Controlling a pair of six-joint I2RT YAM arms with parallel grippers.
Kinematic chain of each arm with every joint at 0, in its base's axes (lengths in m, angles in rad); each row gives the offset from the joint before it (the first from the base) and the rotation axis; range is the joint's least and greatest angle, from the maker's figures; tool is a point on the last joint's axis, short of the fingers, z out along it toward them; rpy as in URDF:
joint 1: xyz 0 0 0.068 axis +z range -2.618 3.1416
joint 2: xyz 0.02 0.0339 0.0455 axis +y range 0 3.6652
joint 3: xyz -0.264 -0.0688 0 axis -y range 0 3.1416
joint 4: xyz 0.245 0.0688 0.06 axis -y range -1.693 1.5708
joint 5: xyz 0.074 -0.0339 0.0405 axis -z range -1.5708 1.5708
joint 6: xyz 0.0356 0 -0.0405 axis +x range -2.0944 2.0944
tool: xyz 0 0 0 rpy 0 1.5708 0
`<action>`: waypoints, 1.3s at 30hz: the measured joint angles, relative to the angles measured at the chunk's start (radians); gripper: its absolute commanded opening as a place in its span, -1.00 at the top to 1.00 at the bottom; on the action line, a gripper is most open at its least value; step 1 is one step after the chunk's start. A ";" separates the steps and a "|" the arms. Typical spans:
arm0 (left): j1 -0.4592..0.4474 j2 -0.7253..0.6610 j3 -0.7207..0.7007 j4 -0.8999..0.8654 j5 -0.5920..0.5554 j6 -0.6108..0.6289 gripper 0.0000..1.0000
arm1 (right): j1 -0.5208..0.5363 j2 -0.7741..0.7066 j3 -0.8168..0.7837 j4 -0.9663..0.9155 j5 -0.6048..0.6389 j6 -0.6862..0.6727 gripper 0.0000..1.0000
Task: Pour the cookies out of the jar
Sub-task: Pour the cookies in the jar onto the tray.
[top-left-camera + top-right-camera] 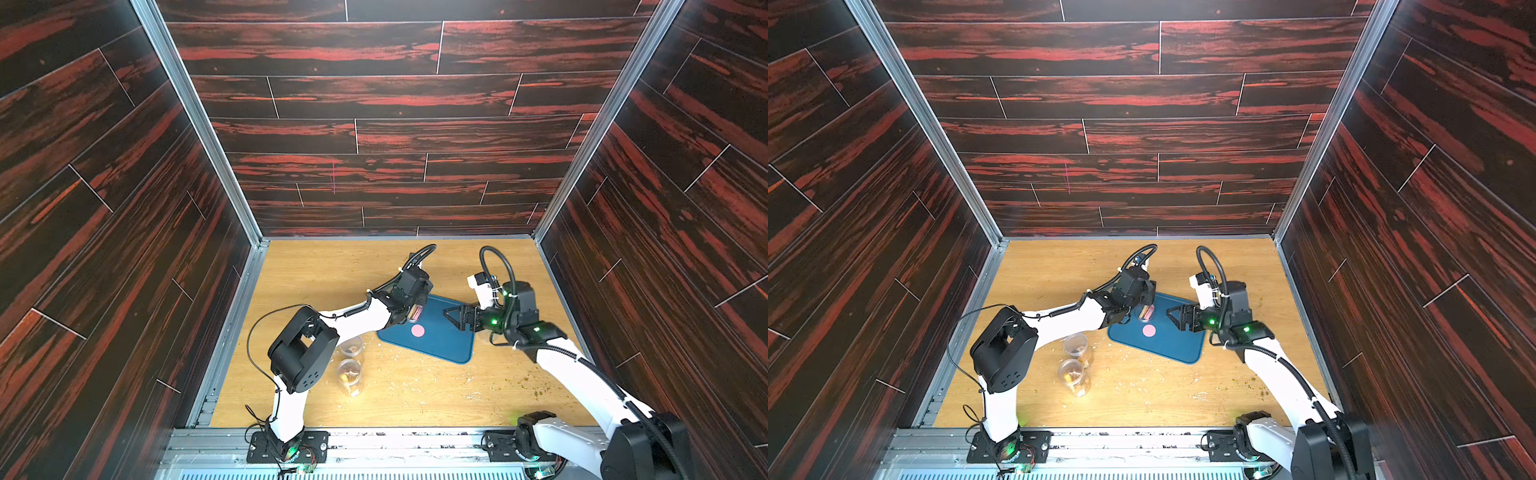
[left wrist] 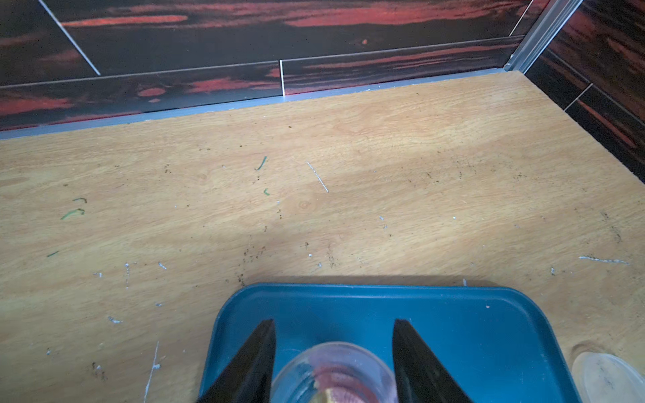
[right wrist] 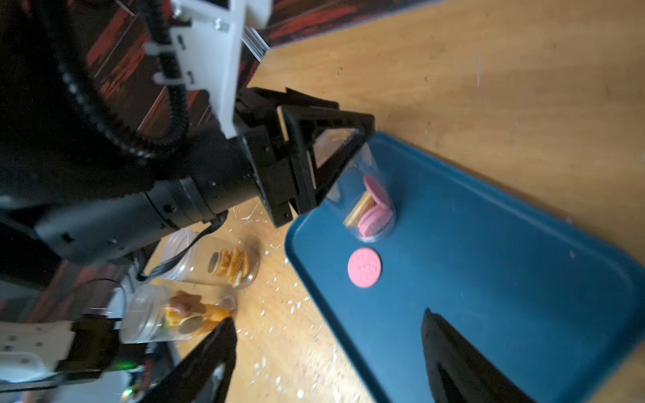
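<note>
Left claw (image 2: 335,326) clamps a clear jar (image 3: 370,195), steeply tilted, with its lower end at the blue tray (image 3: 488,279). Pink and yellow cookies (image 3: 371,213) bunch at that end. In a top view, one pink cookie (image 1: 417,330) lies at the jar's 6 o'clock. Right claw (image 1: 455,316), jaws apart, hovers at its 3 o'clock.

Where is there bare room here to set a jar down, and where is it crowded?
Free: the table between blue tray and back wall; the littered stretch between tray and front rail; the tray to the right of the pink cookie. Crowded: around the two other jars, and where the left gripper holds the tilted jar facing the right gripper.
</note>
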State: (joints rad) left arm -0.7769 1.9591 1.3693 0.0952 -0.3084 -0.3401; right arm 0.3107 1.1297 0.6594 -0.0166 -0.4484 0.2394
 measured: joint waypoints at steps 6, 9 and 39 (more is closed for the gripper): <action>0.011 0.003 0.017 -0.021 0.037 -0.007 -0.33 | 0.021 0.117 -0.153 0.331 0.023 -0.060 -0.80; 0.022 0.003 0.018 -0.020 0.064 -0.020 -0.38 | 0.021 0.174 -0.156 0.443 0.019 -0.090 -0.80; 0.072 0.004 0.024 -0.065 0.240 -0.081 0.01 | 0.043 0.305 -0.089 0.595 0.022 -0.170 -0.83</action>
State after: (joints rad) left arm -0.7044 1.9629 1.3937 0.0303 -0.0685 -0.4210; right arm 0.3538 1.4345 0.5701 0.5781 -0.4263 0.0696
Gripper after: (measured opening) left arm 0.546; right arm 0.916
